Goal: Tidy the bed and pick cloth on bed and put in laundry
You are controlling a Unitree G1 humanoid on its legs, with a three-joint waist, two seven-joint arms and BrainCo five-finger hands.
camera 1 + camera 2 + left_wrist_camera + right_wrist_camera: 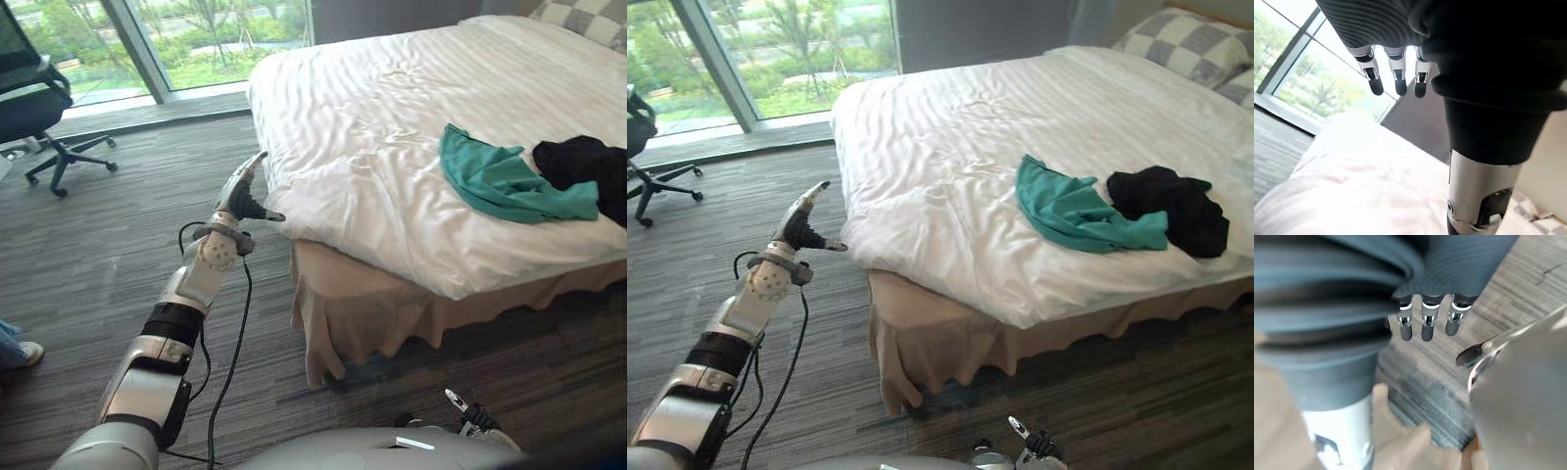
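Cut off: the black cloth runs past the frame edge in the left eye view; the right eye view shows it whole. A person's shoe is clipped at the left edge.
Hard to make out: the right hand is low near the bottom edge of the eye views, where just a fingertip is plain.
Bed: white duvet, rumpled toward the near corner, over a tan bed skirt; a checked pillow at the far end.
Task cloths: a teal cloth lies crumpled on the duvet near the bed's near edge, with the black cloth just beside it, their edges touching.
Room: grey striped carpet, a tall window onto greenery, an office chair beside it.
Left hand: raised beside the bed's near corner, fingers straight and close together, thumb stuck out toward the duvet; contact cannot be told. It holds nothing.
Right hand state: fingers hang loose and straight over the carpet, empty.
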